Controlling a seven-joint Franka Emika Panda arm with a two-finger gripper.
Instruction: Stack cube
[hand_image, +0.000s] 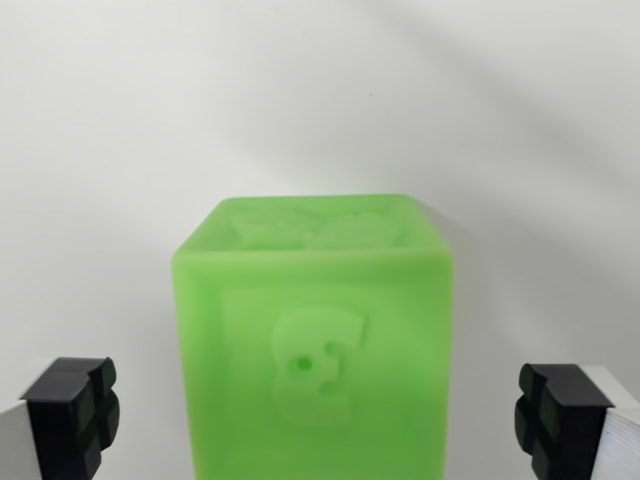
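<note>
A translucent green cube (312, 345) with raised shapes on its faces fills the lower middle of the wrist view, resting on a white surface (300, 100). My gripper (318, 420) is open. Its black-padded fingertips (72, 415) stand at the lower left and lower right corners, one on each side of the cube. A clear gap separates each pad from the cube's sides. The cube's bottom edge is cut off by the frame. No second cube is visible.
Only the plain white surface shows around and behind the cube, with soft shadows across it.
</note>
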